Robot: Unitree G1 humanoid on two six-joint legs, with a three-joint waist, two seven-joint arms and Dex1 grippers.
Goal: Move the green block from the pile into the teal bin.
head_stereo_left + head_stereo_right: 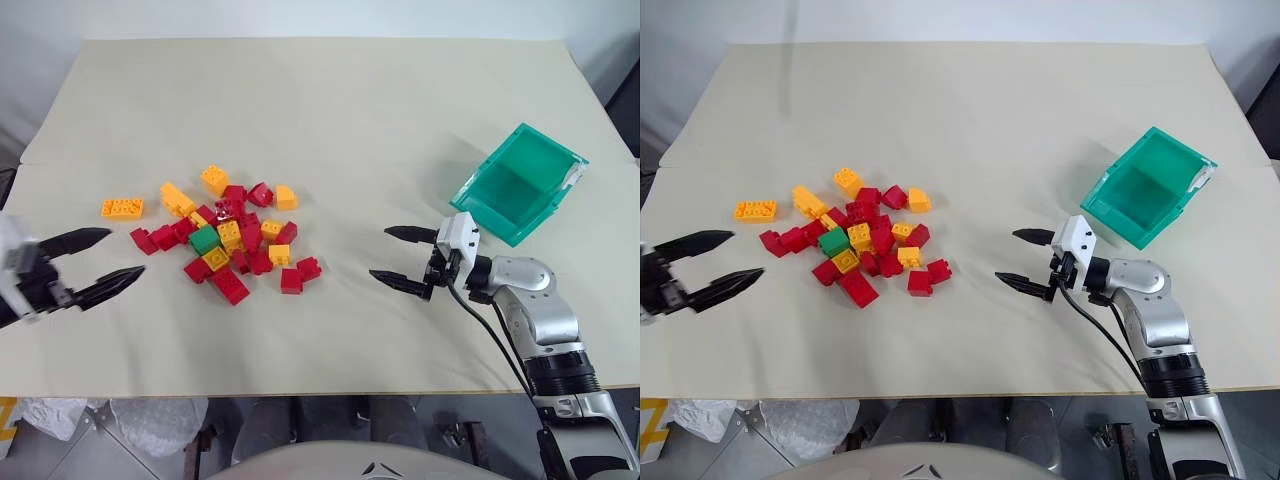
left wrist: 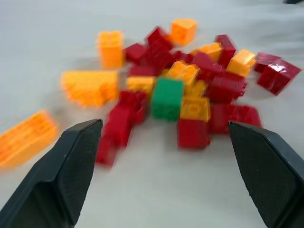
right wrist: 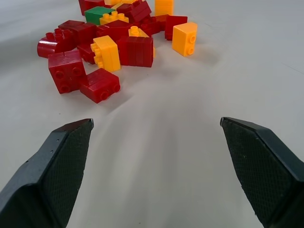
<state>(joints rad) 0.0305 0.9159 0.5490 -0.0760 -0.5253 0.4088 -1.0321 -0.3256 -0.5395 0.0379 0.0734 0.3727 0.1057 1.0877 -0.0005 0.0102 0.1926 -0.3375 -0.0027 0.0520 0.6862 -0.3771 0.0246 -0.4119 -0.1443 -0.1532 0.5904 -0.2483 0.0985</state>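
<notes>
Green block (image 1: pixel 204 239) in pile (image 1: pixel 225 236), unmarked.

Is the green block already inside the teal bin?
No, the green block sits in the pile of red and yellow bricks, far from the teal bin.

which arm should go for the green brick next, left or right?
Left, probably. The small green studded plastic brick sits on the heap's left-hand side, facing the open left gripper. The open right gripper would have to reach across red and yellow-orange bricks, though it is nearer the teal translucent plastic bin.
</notes>
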